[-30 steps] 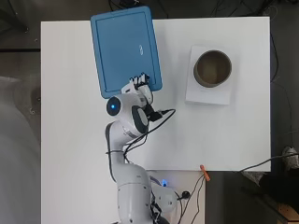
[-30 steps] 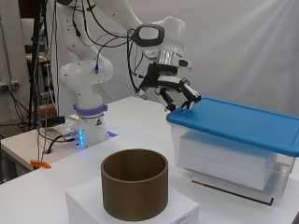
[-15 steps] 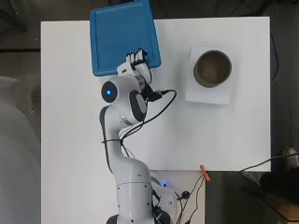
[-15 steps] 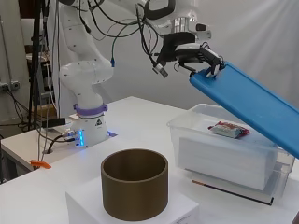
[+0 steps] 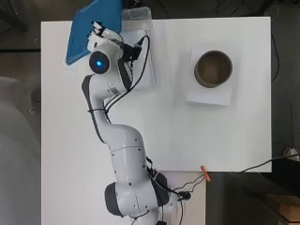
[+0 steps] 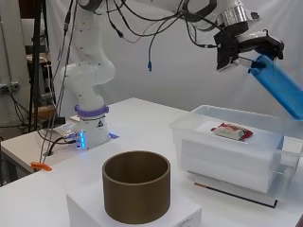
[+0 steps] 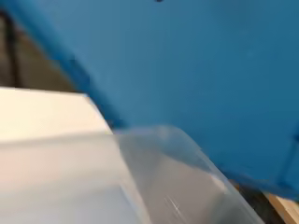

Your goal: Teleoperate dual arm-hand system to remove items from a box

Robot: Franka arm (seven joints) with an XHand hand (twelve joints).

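Above the far side of the clear box [image 6: 236,151], the hand [image 6: 246,45] holds the blue lid [image 6: 279,87] by its upper edge, its fingers curled round that edge; the lid hangs free of the box, steeply tilted, with its high end at the hand and its low end going down toward the right edge of the side view. From overhead, the lid [image 5: 91,28] lies off the left side of the box [image 5: 137,18] and partly beyond the far edge of the table [image 5: 164,122]; its long axis seems to run from the hand down and away from the box, though part of it is cut off by the view.

To do this step well, I think the lid should be carried fully aside and laid flat on a free part of the table, not let go while it is so tilted, because it could slide or fall off the edge; the low end should also pass clear of the rim of the box. The box stands open, with a red packet [image 6: 232,131] lying flat on white contents inside; its long axis runs roughly along the length of the box. A brown round container [image 6: 136,189] on a white block [image 6: 137,215] stands well apart.
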